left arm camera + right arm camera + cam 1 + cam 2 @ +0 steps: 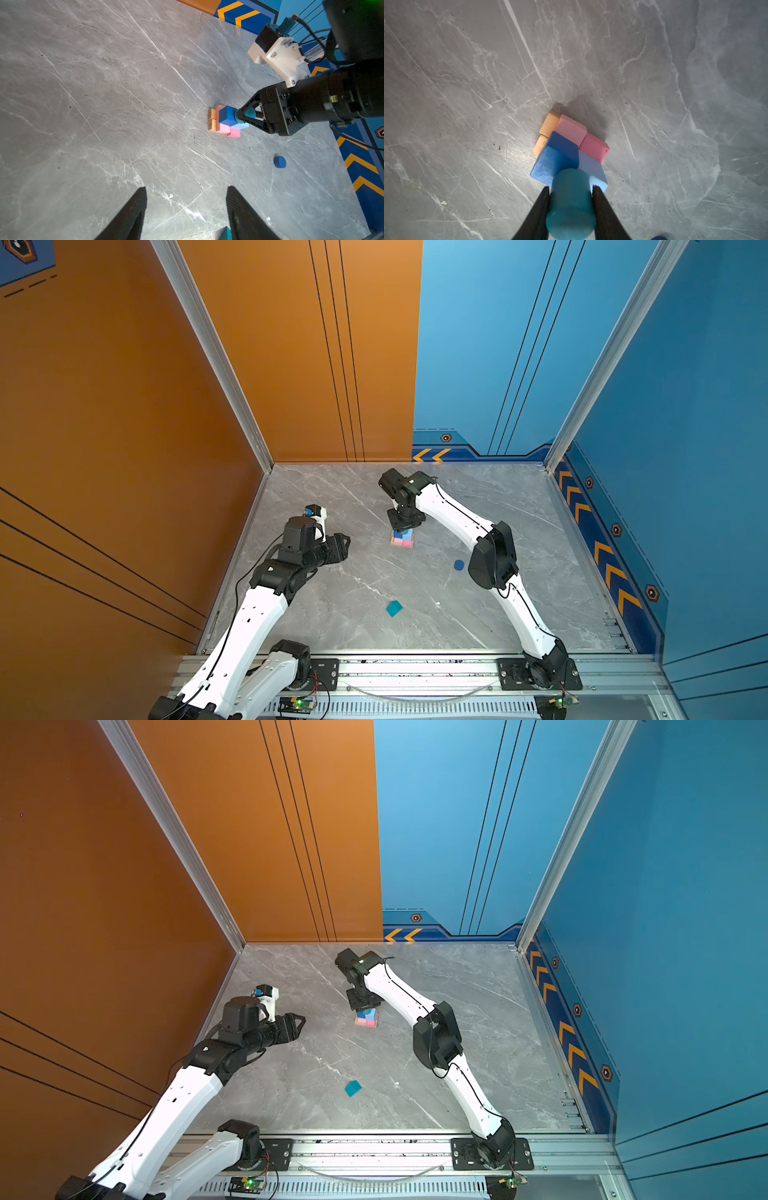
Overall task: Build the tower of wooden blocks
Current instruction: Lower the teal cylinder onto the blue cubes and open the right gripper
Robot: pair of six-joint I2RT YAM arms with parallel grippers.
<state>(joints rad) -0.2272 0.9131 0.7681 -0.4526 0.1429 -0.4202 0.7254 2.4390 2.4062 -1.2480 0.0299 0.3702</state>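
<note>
Since the teal cylinder (pixel 571 199) is meant to sit on the wood block tower (pixel 402 538) mid-table, the right gripper (pixel 571 188) is clasping its sides just over the dark-blue cube (pixel 554 164), while the left gripper (pixel 186 187) is hovering spread and empty, well apart.

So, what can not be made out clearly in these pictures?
Teal cylinder underside, right wrist view: its own body and the right gripper hide whether it rests on the dark-blue cube.
Dark-blue cylinder: hidden in a top view behind the right arm.
Teal cube, left wrist view: cut by the picture edge.
</note>
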